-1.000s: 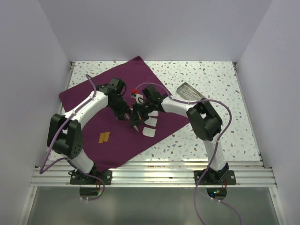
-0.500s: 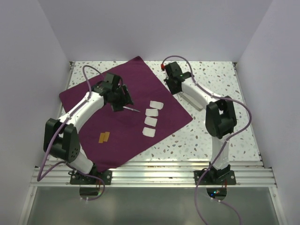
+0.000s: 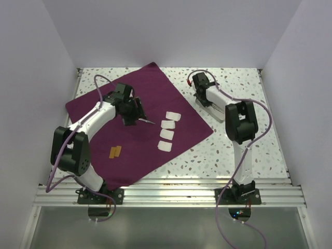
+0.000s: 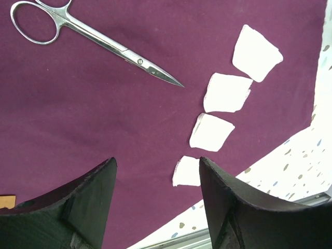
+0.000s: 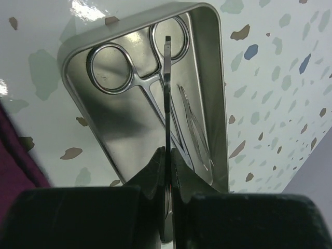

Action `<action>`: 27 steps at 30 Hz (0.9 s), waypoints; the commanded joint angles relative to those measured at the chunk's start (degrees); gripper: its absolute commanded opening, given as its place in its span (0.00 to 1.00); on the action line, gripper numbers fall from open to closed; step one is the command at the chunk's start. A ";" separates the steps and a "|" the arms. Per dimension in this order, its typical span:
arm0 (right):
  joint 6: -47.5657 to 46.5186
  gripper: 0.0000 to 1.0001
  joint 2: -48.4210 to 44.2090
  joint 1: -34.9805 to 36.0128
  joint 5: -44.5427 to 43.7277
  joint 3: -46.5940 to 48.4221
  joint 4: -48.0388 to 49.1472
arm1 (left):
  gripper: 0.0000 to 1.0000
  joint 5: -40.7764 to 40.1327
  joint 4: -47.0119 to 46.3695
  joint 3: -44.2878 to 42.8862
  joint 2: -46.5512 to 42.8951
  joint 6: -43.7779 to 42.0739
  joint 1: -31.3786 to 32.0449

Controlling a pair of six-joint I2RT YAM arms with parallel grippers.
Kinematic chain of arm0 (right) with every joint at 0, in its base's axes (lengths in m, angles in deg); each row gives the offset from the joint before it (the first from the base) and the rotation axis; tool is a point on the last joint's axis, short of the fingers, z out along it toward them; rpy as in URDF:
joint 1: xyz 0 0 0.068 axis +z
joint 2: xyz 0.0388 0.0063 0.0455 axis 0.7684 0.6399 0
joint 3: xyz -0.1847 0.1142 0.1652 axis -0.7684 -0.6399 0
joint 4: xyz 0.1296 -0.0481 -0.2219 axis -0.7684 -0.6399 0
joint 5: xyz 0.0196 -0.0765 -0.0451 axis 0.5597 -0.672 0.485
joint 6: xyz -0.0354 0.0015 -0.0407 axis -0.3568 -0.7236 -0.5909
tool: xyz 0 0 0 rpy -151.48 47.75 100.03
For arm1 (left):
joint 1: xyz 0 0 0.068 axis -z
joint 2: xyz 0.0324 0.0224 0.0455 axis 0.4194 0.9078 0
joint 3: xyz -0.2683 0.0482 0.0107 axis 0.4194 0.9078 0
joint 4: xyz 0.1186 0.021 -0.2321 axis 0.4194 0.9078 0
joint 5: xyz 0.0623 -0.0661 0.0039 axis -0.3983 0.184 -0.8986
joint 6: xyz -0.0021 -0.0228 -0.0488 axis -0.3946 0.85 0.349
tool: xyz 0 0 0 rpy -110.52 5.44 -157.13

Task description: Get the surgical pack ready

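I see the surgical pack (image 3: 140,155) spread flat as a single purple sheet on the left and middle of the counter (image 3: 244,150), turned cornerwise. On the sheet, a pair of scissors (image 4: 139,61) lies towards the far side. Four white gauze pads (image 4: 223,93) sit in a row to its right, and two small tan pieces sit nearer and to the left.

My left end effector (image 4: 156,161) hangs over the cloth with its fingers spread wide and nothing between them.

My right end effector (image 5: 167,153) is over the metal tray (image 5: 220,104) at the far right, off the cloth, fingers pressed together. A thin dark strip (image 5: 167,93) sticks out from between them edge-on, and I cannot tell what it is. A ring-handled instrument (image 5: 139,78) lies in the tray.
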 commanded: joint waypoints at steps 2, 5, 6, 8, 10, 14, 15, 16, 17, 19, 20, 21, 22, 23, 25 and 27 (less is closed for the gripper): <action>-2.25 0.04 0.39 -1.93 -0.75 1.28 0.84 | 0.68 1.62 -1.90 -1.39 2.26 -0.81 -0.93; -0.15 0.23 1.00 -2.28 -1.28 2.33 -0.39 | 0.69 1.45 -0.85 -2.97 4.36 0.95 -1.10; 0.47 0.28 0.92 -2.29 -0.59 3.20 -1.26 | 0.70 1.45 -0.41 -3.32 5.67 2.17 -1.10; 2.92 0.40 0.66 -2.29 -0.14 4.00 -1.88 | 0.70 1.10 0.81 -4.55 7.00 3.76 -1.28; 5.12 0.44 0.39 -2.29 0.21 6.63 -4.78 | 0.70 0.92 2.04 -6.82 9.90 6.31 -1.46; 14.24 0.49 -1.45 -2.20 0.21 13.48 -13.11 | 0.65 -2.93 8.62 -12.71 15.87 10.78 -1.46; 16.19 0.50 -2.06 -2.20 0.30 14.71 -14.79 | 0.64 -4.25 10.21 -15.42 16.75 11.76 -1.46; 17.60 0.51 -3.81 -2.11 2.47 15.68 -16.20 | 0.64 -5.75 11.88 -17.02 17.81 12.55 -1.46; 21.44 0.51 -4.87 -2.02 4.15 16.74 -18.30 | 0.64 -8.02 14.51 -18.34 18.69 13.77 -1.37; 24.98 0.52 -9.16 -1.94 11.77 16.31 -19.37 | 0.64 -10.93 17.07 -21.86 21.06 15.01 -1.19; 26.13 0.52 -11.02 -1.67 13.46 14.22 -19.38 | 0.64 -13.21 18.91 -22.74 22.29 16.06 -1.19; 26.75 0.52 -12.77 -1.32 15.48 12.81 -18.94 | 0.64 -14.19 19.45 -24.23 22.91 16.42 -1.28; 27.45 0.52 -14.45 -0.54 18.03 11.14 -18.33 | 0.64 -14.98 19.98 -24.76 23.35 16.68 -1.28; 27.89 0.52 -17.94 -0.09 18.75 7.82 -17.28 | 0.63 -16.03 20.68 -25.20 24.22 17.38 -1.19; 28.34 0.52 -20.86 1.13 20.85 4.81 -16.48 | 0.62 -17.09 21.21 -26.17 24.93 18.18 -1.19; 28.51 0.52 -24.29 1.93 21.21 0.77 -15.78 | 0.61 -17.62 21.74 -26.87 25.99 19.14 -1.11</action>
